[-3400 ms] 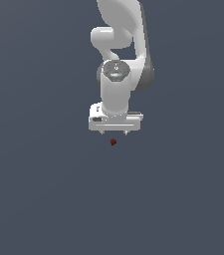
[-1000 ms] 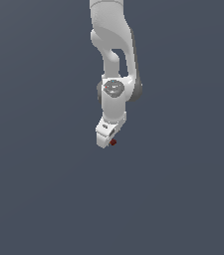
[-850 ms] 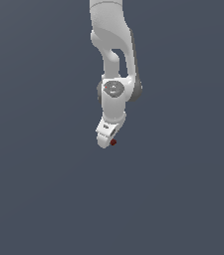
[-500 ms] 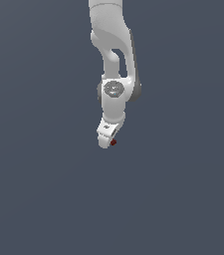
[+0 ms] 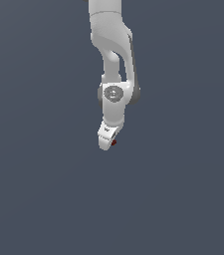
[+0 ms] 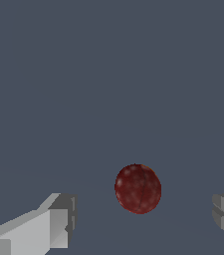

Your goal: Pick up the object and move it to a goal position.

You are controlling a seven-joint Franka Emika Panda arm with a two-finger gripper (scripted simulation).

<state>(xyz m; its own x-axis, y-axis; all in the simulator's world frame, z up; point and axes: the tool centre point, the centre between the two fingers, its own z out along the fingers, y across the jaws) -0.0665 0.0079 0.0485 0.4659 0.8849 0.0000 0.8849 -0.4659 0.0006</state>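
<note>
I've got the arm (image 5: 114, 60) hanging down over the plain grey counter (image 5: 44, 189), wrist tilted. The tool (image 5: 107, 143) sits low, and on my wrist feed its fingers (image 6: 54, 224) are spread wide with a clear gap each side of the object (image 6: 138, 189), touching neither. In the exterior view the dark red object (image 5: 114, 143) peeks out at the tool's tip, on that view's right.
</note>
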